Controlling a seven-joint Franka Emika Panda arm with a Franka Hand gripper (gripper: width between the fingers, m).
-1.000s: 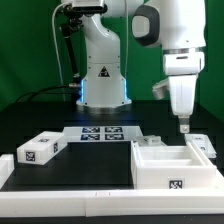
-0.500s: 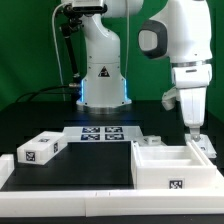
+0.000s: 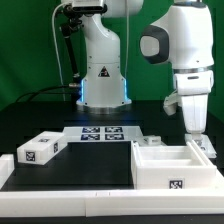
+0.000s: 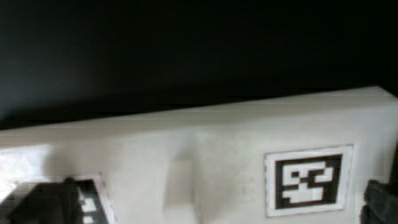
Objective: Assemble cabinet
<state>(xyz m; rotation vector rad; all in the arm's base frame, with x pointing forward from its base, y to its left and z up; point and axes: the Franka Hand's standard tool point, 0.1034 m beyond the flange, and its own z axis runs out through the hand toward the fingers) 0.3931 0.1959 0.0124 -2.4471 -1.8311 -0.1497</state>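
The cabinet's white boxy body (image 3: 155, 178) lies open-topped at the exterior view's lower right, with a tag on its front wall. A smaller white tagged block (image 3: 206, 147) sits just behind its far right corner. My gripper (image 3: 194, 133) hangs straight down right over that block. In the wrist view the block (image 4: 196, 150) fills the lower picture, its tag (image 4: 310, 182) facing up. My gripper (image 4: 222, 205) is open, and its dark fingertips (image 4: 64, 203) stand at either side over the block. Another white tagged block (image 3: 40, 150) lies at the exterior view's left.
The marker board (image 3: 100, 133) lies flat at the middle back of the black table. The robot's base (image 3: 103, 80) stands behind it. A white ledge (image 3: 70, 195) runs along the front edge of the table.
The arm has swung toward the exterior view's right and dropped slightly, so the gripper now hangs over the small block behind the cabinet body. The parts have not moved.
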